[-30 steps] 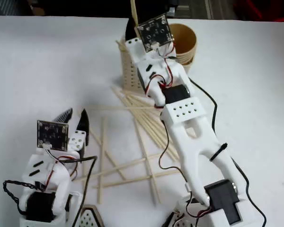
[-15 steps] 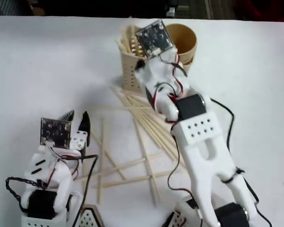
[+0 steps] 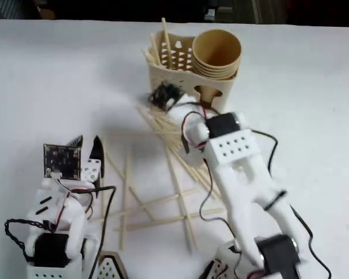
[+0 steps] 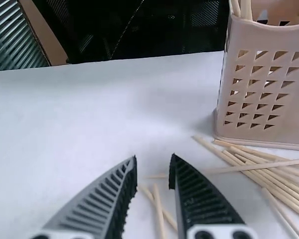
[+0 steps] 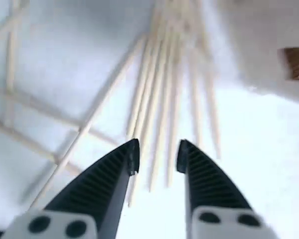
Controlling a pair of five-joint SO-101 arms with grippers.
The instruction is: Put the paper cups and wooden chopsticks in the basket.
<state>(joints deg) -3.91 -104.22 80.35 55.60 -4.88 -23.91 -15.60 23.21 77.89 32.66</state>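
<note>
Although the paper cups (image 3: 216, 53) and a few chopsticks (image 3: 164, 40) stood already in the basket (image 3: 177, 81), many loose chopsticks (image 5: 159, 89) lay on the table (image 3: 58, 70), with right gripper (image 5: 157, 154) and left gripper (image 4: 152, 168) narrowly open, empty

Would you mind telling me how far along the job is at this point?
Done: the cups sit stacked in the basket, with a few chopsticks standing beside them. In hand: nothing; the right gripper is open over a bundle by the basket, and the left gripper is open too. Left: all the loose chopsticks on the table.
</note>
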